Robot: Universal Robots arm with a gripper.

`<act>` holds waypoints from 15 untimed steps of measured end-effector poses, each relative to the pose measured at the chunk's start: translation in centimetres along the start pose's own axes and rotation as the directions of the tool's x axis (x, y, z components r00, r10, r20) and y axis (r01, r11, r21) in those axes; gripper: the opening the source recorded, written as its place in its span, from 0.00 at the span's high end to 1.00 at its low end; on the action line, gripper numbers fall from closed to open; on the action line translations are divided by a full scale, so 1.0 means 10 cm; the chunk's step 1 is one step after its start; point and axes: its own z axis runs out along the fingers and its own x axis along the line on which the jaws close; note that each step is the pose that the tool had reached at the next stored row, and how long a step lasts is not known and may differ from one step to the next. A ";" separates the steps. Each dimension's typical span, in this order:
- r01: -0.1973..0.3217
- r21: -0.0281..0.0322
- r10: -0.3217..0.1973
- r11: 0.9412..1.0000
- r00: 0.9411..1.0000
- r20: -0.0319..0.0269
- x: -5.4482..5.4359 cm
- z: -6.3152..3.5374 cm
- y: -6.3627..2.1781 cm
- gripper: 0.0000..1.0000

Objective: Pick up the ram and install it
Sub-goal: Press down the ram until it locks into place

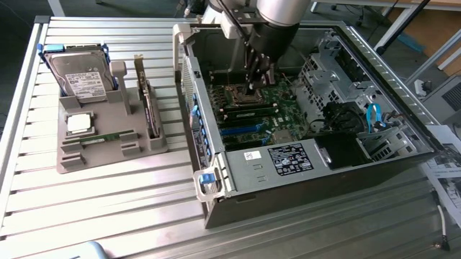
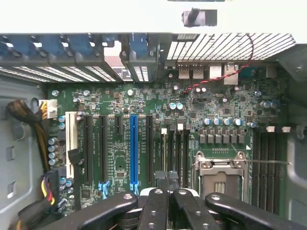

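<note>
Exterior view. An open computer case lies on its side on a slatted metal table, motherboard facing up, which gives the arm access from above. The gripper is lowered into the case and hangs over the area of the processor socket and the memory slots beside it. Its fingers are drawn together, nearly closed; whether anything thin is pinched between them cannot be told from this angle. To the exterior view's left of the case stands a grey parts holder, whose shaped recesses keep each component at a fixed, reachable pose. It carries a hard drive, a square silver processor chip, a tall expansion card set on edge, and the ram, a thin green stick lying flat in its recess near the holder's front. The ram is well apart from the gripper and, on this evidence, not yet picked up.

Wrist view. The camera looks down past the black fingers, which sit close together with no board seen between them. Below lie the motherboard, the open socket frame, a blue expansion slot and the dark memory slots just beyond the fingertips.
</note>
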 end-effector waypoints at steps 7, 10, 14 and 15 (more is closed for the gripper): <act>0.000 0.000 0.000 1.000 1.000 -0.002 0.00 -0.184 -0.006 0.89; 0.000 0.000 0.000 1.000 1.000 -0.002 0.00 -0.230 -0.006 0.89; 0.000 0.000 0.000 1.000 1.000 -0.002 0.00 -0.287 -0.008 0.89; 0.000 0.000 0.000 1.000 1.000 -0.002 0.00 -0.302 -0.008 0.89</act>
